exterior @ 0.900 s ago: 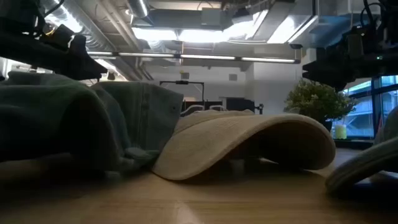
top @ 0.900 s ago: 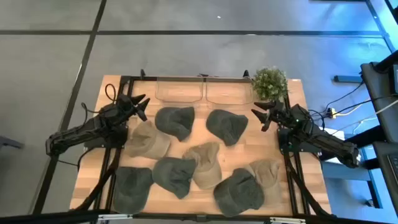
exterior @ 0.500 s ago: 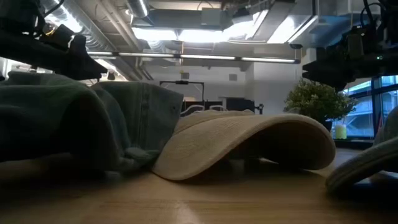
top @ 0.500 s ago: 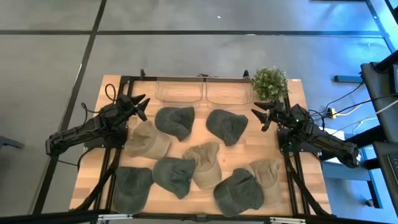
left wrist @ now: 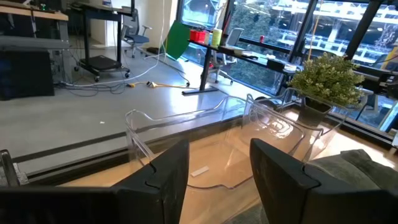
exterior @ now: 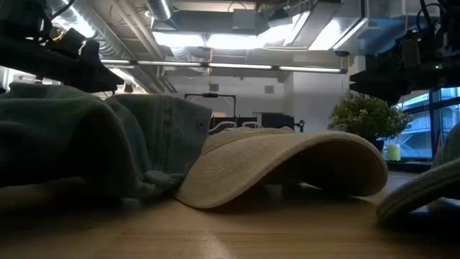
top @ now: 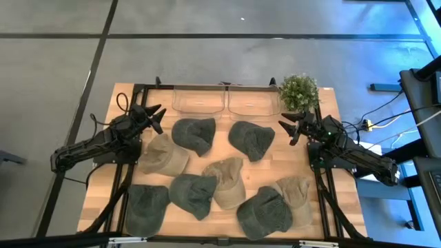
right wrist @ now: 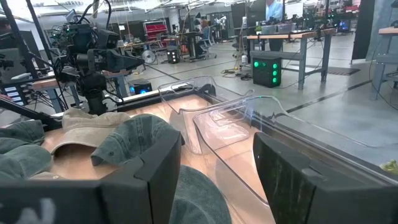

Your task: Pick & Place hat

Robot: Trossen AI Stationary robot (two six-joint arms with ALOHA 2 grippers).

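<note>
left gripper (top: 156, 114) open, right gripper (top: 288, 127) open

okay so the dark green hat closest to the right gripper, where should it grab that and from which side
Probably the crown of the dark green hat, pinched from straight above. It lies slumped and soft on the table, so loose fabric bunches there, and the open right gripper hovers just beside it.

Grey concrete floor (top: 207, 55) crossed by dark seams surrounds the table. Long ceiling lights (exterior: 237, 39) glow overhead; big windows (left wrist: 292, 31) and workbenches (right wrist: 292, 43) line the room.
</note>
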